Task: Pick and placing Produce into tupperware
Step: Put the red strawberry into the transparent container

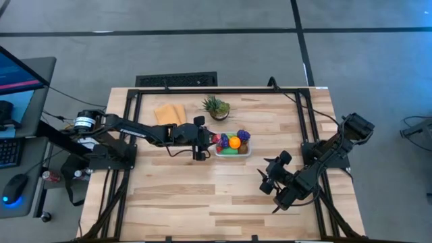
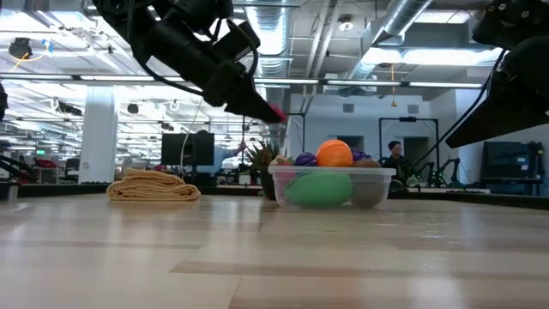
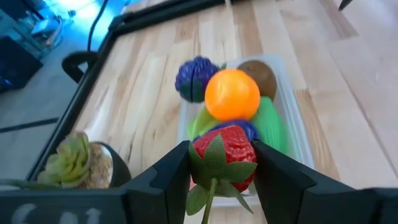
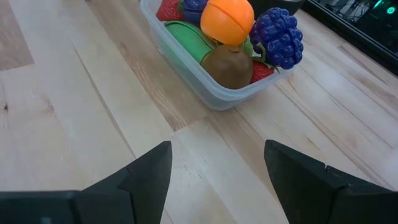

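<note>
One strawberry [image 3: 224,155] is clamped between the fingers of the left hand [image 1: 206,143], which hovers above the tabletop [image 1: 202,196] at the near-left edge of the tupperware [image 1: 247,152]; this appears to be the placing step. The container is already heaped: an orange [image 1: 234,142] sits on top, purple grapes [image 1: 243,136] lie at its 1 o'clock in the high view, a green vegetable [image 2: 317,189] fills the lower part, and a brown kiwi [image 4: 227,65] rests against the wall nearest the right arm. To do the step well, carry the strawberry further over the rim toward 3 o'clock in the high view, keep it clear of the orange, and lower it into a gap at the left end before opening the fingers; a release from the present height risks a bounce off the rounded fruit and a roll onto the tabletop. In the high view, the tupperware lies at 3 o'clock from the left hand, just beside it, with the strawberry at or just over the rim; contact with the rim cannot be confirmed. The right hand [image 1: 273,181] waits well apart at 5 o'clock from the container, fingers spread wide and empty. A potted plant [image 1: 217,108] and a folded cloth [image 1: 169,113] lie at 11 and 10 o'clock from the tupperware, outside the working path.
</note>
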